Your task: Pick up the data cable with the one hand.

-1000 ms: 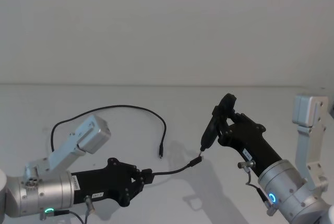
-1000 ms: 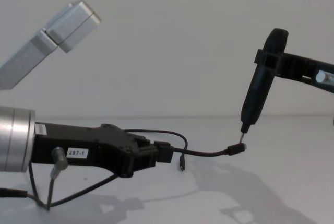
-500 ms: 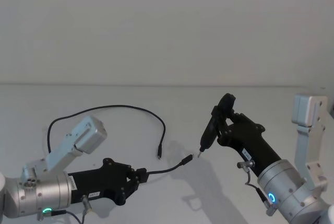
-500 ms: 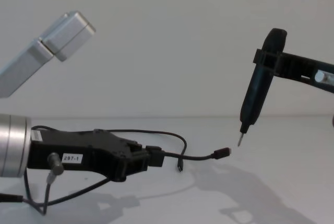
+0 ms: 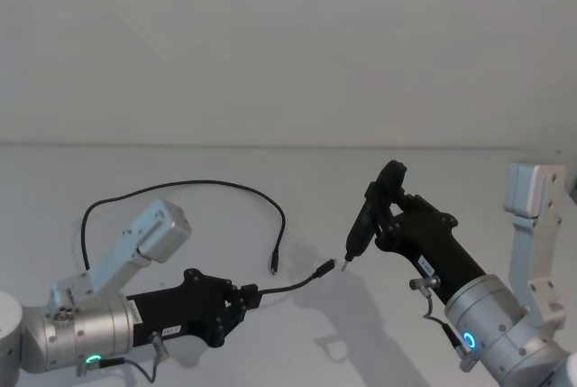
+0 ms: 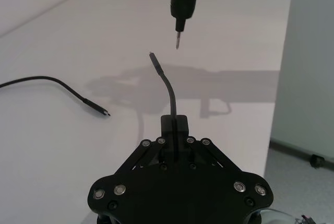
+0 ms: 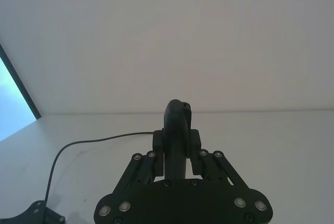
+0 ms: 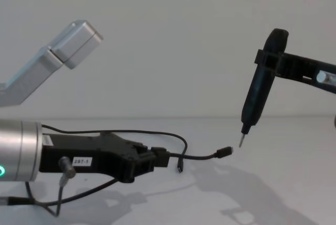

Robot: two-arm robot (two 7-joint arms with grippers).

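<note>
Gripping the data cable (image 8: 202, 156) behind its plug, the left gripper (image 8: 149, 160) is being held above the table (image 8: 283, 183); the plug is being presented near the pen-shaped tool (image 8: 260, 96) clamped in the right gripper (image 7: 177, 151).

A plain white wall (image 5: 270, 44) rises behind the smooth white tabletop (image 5: 180, 166), meeting it in a straight seam. Soft grey shadows (image 8: 231, 183) fall on the table surface.
</note>
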